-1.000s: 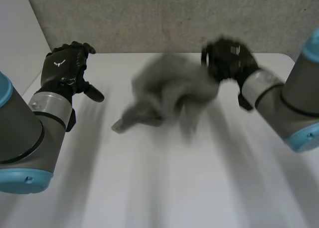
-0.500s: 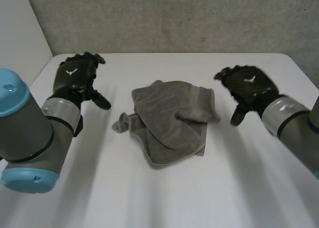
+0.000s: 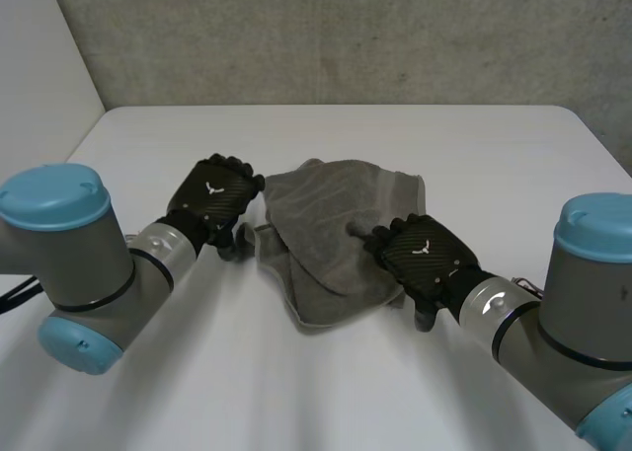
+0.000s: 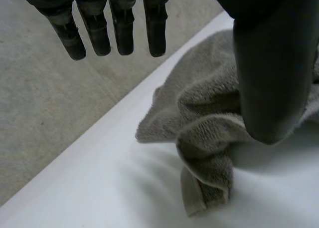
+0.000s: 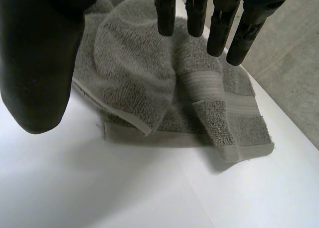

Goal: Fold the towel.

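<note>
Towel [image 3: 336, 229] is what both my hands are at: it lies in a rumpled, half-doubled heap near the middle of the table [image 3: 296, 392], somewhat toward the far edge, with nothing folded neatly yet. Its long axis runs roughly from the far edge toward the near edge, so its long sides face my two arms. My left hand [image 3: 212, 202] sits just beside the towel's left side, where a loose corner [image 3: 237, 246] pokes out onto the bare table. In the left wrist view my fingers [image 4: 122, 33] are straight and spread above that flap and the thumb [image 4: 271, 78] hangs over the cloth, gripping nothing. My right hand [image 3: 425, 259] is over the towel's near right part, fingers straight and pointing across the cloth toward the banded hem [image 5: 234, 106], thumb held well apart, also holding nothing. I cannot tell whether either hand actually touches the cloth. As I judge it, the left hand is nearer the stray corner and the right nearer the lower layer's hem, so each should take its own side and draw the heap open sideways before any fold.
</note>
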{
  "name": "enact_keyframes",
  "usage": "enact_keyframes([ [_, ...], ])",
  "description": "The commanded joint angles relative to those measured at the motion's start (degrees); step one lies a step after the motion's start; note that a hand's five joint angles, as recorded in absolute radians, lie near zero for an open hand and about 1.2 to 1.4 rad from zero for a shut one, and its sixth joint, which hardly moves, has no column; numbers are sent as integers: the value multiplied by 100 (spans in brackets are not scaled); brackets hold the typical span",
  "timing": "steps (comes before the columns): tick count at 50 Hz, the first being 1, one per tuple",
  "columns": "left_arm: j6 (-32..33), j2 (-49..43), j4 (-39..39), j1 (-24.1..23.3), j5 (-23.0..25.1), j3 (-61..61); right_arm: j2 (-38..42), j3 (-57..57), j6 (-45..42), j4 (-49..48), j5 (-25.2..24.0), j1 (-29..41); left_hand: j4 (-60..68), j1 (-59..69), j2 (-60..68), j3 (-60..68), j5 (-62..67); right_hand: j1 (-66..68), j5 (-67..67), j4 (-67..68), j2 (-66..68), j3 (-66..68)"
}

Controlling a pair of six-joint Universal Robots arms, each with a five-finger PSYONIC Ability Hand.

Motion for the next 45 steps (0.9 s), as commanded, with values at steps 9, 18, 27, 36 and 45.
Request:
enact_keyframes([
  [9, 16, -593, -2, -17, 50, 304, 771, -8, -138, -939, -30, -3, -311, 290, 290, -277, 233, 1077, 1107, -437, 1038, -265],
  [18, 16, -847, -10, -34, 41, 532, 1009, -70, -129, -1107, -30, 5, -311, 1196, 1196, -277, 1140, 2005, 2035, -437, 1966, -265],
  [27, 16, -1049, -2, -78, 41, 637, 1141, -158, -121, -1124, -188, 84, -311, 1787, 1787, -277, 1731, 2072, 2102, -437, 2034, -265],
  [36, 16, -1243, -2, -113, 41, 717, 1202, -211, -59, -1177, -188, 120, -311, 1804, 1804, -277, 1747, 2577, 2607, -437, 2538, -265],
  [45, 16, -1375, 16, -113, 41, 814, 1413, -307, -68, -1458, -188, 181, -311, 6141, 6141, -277, 6085, 6591, 6621, -437, 6553, -265],
])
